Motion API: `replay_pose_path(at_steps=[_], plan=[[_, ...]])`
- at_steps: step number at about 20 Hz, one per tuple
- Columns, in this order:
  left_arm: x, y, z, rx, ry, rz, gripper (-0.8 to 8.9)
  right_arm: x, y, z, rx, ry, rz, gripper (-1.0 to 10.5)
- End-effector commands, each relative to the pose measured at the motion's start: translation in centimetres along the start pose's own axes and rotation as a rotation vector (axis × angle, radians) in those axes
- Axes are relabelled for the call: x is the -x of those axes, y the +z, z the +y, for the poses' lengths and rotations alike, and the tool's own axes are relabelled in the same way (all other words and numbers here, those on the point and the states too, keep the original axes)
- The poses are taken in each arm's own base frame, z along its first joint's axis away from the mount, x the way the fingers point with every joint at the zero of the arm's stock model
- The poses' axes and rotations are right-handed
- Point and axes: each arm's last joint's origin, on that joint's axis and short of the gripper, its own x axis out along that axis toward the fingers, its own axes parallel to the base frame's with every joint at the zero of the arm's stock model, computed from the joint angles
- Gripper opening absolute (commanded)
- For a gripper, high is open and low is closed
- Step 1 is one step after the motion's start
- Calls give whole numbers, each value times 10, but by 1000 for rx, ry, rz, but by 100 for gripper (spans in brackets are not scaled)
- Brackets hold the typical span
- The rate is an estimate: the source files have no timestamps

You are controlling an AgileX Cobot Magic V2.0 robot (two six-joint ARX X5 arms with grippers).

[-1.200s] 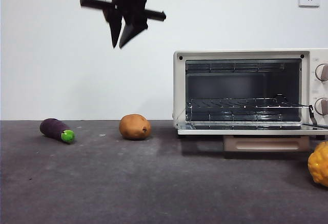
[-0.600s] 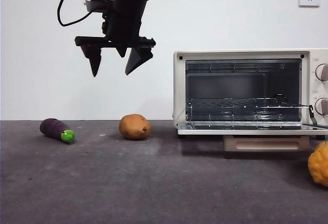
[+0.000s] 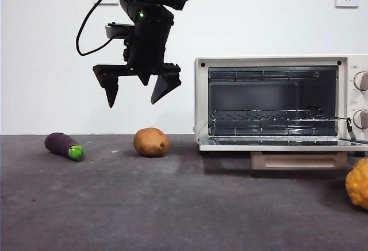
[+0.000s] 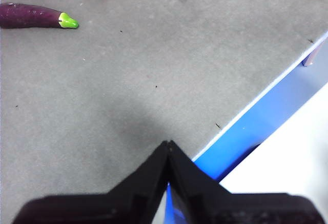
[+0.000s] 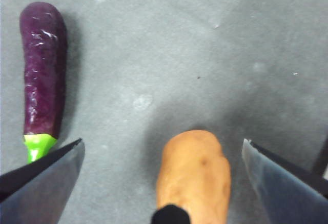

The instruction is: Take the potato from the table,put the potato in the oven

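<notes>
A wide, flat dark grey table [image 3: 172,205] with a mottled, scuffed surface fills the foreground, and everything on it lies well back from the camera. Far off to one side of the working pincer, at the picture's right edge, a bumpy yellow-orange lump [image 3: 357,183] pokes into view; it is not part of the job. Further back, the right gripper [image 3: 138,93], a black two-jawed pincer on a dark arm entering from above, hangs in the air with its jaws spread wide apart and holding nothing. Directly below it, and just slightly toward the oven side, lies the smooth, oval orange-brown potato [image 3: 152,142], resting on the table and not touched. The wrist camera shows the potato [image 5: 193,175] between the two open jaws, which suggests the wide spread is meant to straddle it on the way down. A purple eggplant with a green tip [image 3: 64,146] lies apart on the pincer's other side, clear of the jaws. Beyond the potato stands the cream-white boxy toaster oven [image 3: 276,61], its door down and wire rack exposed, apparently ready to receive the potato. The left gripper [image 4: 168,149] waits elsewhere, near the table's edge, jaws pressed together, though its exact height is hard to judge.
</notes>
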Motion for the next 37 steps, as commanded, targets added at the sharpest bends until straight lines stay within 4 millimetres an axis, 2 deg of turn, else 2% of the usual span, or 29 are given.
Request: replay_pose_path(at_steps=[1, 13, 19, 20, 23, 26, 28, 30, 34, 37], plan=[[-1, -1, 0, -13, 3, -2, -5, -23, -13, 0, -30, 10, 42, 576], [-1, -1, 0, -38, 3, -3, -5, -60, -42, -6, -63, 23, 148, 572], [-1, -1, 0, -52, 4, -2, -5, -64, -50, -4, -79, 44, 209, 559], [-1, -1, 0, -52, 4, -2, -5, -64, -50, -4, -86, 43, 210, 518], [-1, -1, 0, -52, 2, -2, -5, -63, -52, -4, -106, 41, 231, 152], [-1, -1, 0, -53, 2, -2, -5, -61, -53, 1, -124, 46, 252, 122], [-1, -1, 0, -53, 2, -2, -5, -48, -44, 1, -145, 54, 246, 123], [-1, -1, 0, -53, 2, -2, -5, -24, -27, 1, -170, 86, 222, 123], [-1, -1, 0, -44, 2, -2, -5, 38, 11, -1, -211, 146, 106, 123], [-1, -1, 0, -14, -5, -2, -5, 91, 25, -9, -216, 151, 35, 123]])
